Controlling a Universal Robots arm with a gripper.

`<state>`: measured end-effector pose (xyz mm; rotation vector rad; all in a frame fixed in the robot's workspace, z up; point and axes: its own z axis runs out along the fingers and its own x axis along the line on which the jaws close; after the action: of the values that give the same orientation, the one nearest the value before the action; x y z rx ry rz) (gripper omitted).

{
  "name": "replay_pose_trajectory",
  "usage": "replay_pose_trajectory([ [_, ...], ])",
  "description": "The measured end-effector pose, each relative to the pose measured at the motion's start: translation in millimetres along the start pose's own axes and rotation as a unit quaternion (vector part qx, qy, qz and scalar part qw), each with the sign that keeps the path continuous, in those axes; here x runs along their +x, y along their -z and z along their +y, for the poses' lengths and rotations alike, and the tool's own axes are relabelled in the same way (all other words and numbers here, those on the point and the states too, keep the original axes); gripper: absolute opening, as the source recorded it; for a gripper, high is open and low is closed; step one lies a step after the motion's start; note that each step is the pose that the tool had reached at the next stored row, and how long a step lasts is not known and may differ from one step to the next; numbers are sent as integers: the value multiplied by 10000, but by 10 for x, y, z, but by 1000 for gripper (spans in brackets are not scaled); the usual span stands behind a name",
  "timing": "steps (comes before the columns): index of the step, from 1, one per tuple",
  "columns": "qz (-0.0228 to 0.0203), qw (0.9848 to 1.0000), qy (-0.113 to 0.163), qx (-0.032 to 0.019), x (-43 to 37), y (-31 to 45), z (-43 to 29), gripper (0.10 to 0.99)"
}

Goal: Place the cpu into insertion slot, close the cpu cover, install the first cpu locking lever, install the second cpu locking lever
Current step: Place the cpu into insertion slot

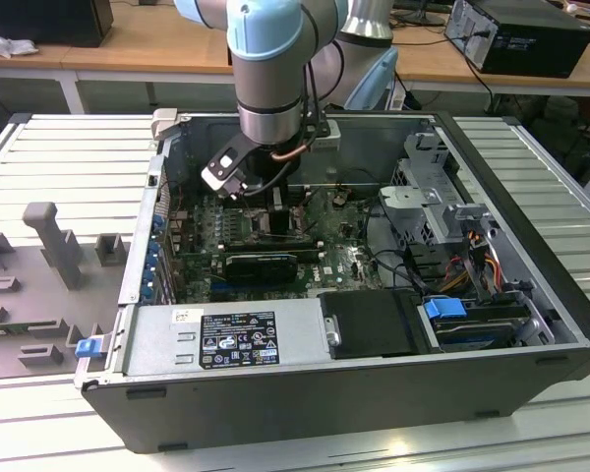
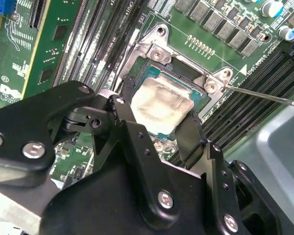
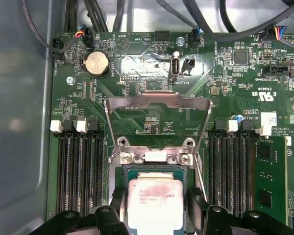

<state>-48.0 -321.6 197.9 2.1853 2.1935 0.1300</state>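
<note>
My gripper (image 2: 157, 111) is down inside the open computer case (image 1: 128, 265), over the motherboard (image 1: 324, 258). Its two black fingers (image 2: 121, 110) are open around opposite edges of the cpu (image 2: 159, 104), a pale square chip with a smeared face. In both wrist views the cpu (image 3: 154, 200) sits within the insertion slot's silvery rim (image 2: 152, 49), low in or just over it. The cpu cover (image 3: 157, 100), a thin silvery frame, stands swung open beyond the slot's hinge bracket (image 3: 157, 157). A thin wire locking lever (image 2: 264, 93) sticks out free beside the slot.
Long black memory slots (image 3: 78, 166) flank the socket on both sides. A green card (image 2: 44, 54) stands near one finger. Cables (image 3: 103, 14) run along the board's far edge. Drive cage (image 1: 438, 211) and power supply (image 1: 236, 339) fill the rest of the case.
</note>
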Motion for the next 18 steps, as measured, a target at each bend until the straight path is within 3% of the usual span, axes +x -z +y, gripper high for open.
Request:
replay_pose_trajectory([
  [6,0,10000,-4,1,3,101,9,600],
  [7,-4,10000,-4,3,4,104,10,533],
  [8,-9,10000,-4,7,4,108,12,412],
  [9,-11,10000,-4,12,3,115,12,412],
  [12,-11,10000,-5,20,4,139,15,227],
  [13,-10,10000,-5,28,5,153,17,110],
  [18,-12,10000,-19,43,7,233,25,106],
])
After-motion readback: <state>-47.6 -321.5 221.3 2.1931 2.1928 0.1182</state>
